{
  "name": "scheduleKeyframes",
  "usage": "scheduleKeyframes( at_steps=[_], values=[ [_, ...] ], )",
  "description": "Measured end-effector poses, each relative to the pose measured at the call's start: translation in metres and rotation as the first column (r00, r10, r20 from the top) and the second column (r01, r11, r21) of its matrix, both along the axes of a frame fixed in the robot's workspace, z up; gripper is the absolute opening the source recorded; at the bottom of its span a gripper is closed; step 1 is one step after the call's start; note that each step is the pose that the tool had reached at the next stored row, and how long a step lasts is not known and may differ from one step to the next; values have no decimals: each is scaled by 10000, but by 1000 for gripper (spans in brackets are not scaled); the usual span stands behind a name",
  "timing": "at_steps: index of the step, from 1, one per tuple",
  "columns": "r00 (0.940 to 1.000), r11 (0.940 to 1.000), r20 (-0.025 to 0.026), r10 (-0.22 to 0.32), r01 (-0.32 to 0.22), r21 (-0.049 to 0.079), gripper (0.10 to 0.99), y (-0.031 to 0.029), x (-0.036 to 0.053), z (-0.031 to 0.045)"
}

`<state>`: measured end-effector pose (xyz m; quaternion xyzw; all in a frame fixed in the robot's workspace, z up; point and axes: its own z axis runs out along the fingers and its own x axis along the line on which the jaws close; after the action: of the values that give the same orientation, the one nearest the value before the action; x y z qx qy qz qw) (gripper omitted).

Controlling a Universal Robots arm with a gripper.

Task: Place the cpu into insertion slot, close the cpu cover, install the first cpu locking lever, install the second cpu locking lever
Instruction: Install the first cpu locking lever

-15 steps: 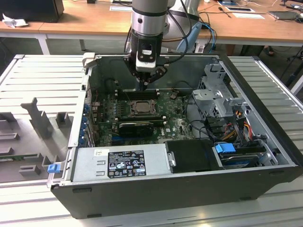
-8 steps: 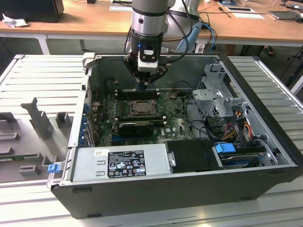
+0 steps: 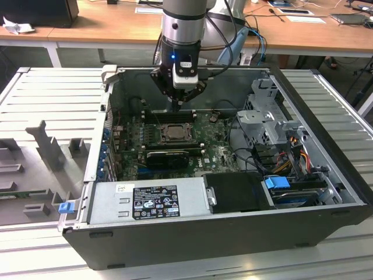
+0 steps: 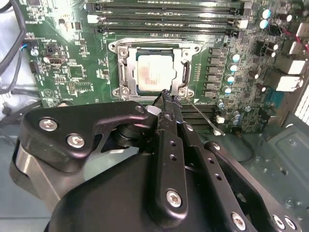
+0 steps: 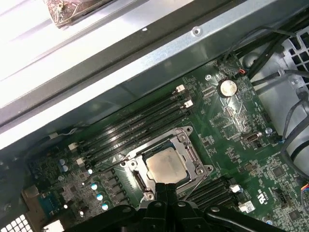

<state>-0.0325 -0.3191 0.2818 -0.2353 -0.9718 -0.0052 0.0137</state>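
Pale silver-grey square cpu [image 4: 152, 72] lies in its socket, framed by the thin silvery metal cpu cover [image 4: 124, 72]. The black gripper [image 4: 167, 98], jaws together, sits just beside it at the cover's corner.

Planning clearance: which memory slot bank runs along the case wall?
The bank between the socket and the case wall; the other bank lies across the socket, toward the gripper.

A ribbed grey metal table [image 3: 52, 93] carries an open computer case [image 3: 221, 233] at its centre. Grey fixture blocks [image 3: 49, 146] stand at the case's nine o'clock.
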Motion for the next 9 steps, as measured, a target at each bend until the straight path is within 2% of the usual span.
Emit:
scheduleKeyframes(
  at_steps=[4,9],
  values=[
    [9982,9982,0,592,-592,1,106,0,0,0],
    [9946,9946,0,1038,-1038,0,106,0,0,0]
  ],
)
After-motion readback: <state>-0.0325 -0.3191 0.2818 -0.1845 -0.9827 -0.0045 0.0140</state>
